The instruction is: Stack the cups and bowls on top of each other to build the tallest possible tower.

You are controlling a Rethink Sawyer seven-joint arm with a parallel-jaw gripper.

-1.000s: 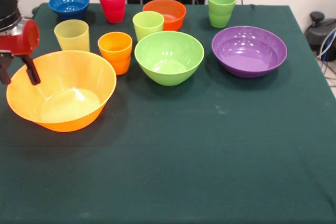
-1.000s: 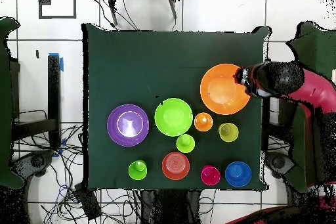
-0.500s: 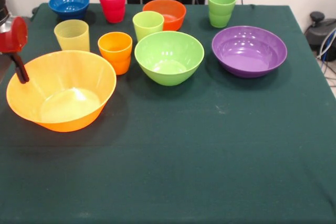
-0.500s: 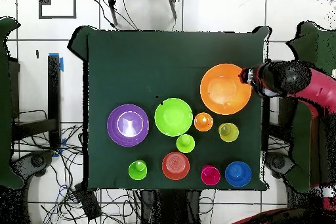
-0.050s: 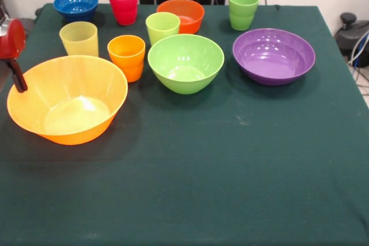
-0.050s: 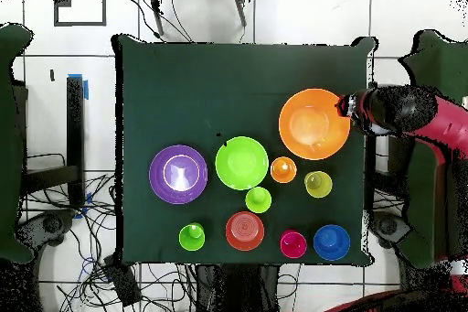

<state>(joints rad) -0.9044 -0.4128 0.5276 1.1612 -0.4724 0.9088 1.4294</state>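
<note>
1. Front view: claw point(image 5: 16, 76) at the picture's left edge, only a red housing and one dark finger showing beside the rim of the large orange bowl point(image 5: 67, 99). Wide open, holding nothing; nothing visible in it.
2. Same view, the rest relative to the claw: yellow cup point(image 5: 79, 38) and orange cup point(image 5: 127, 56) just beyond the bowl's far rim; lime green bowl point(image 5: 185, 62) further across; purple bowl point(image 5: 274, 55) well apart on the opposite side. Blue bowl point(image 5: 76, 4), red cup point(image 5: 123, 4), orange-red bowl point(image 5: 181, 15), lime green cup point(image 5: 162, 27) and darker green cup point(image 5: 243, 8) in the back row. Nothing stacked yet; no tower begun.
3. Risk, as a judgement: finger so near the orange bowl's rim that a sideways sweep could catch it and tip or shove the light bowl into the two cups behind. Smooth tapered cups also likely to slip in a loose pinch.
4. Overhead view: claw point(image 6: 347, 107) at the end of the red and black arm point(image 6: 411, 116), touching or just off the orange bowl's outer rim at the table point(image 6: 183, 80) edge. Opening not readable here.
5. Same view: yellow and orange cups nearest after the bowl, other pieces spread away toward the table's opposite side.
</note>
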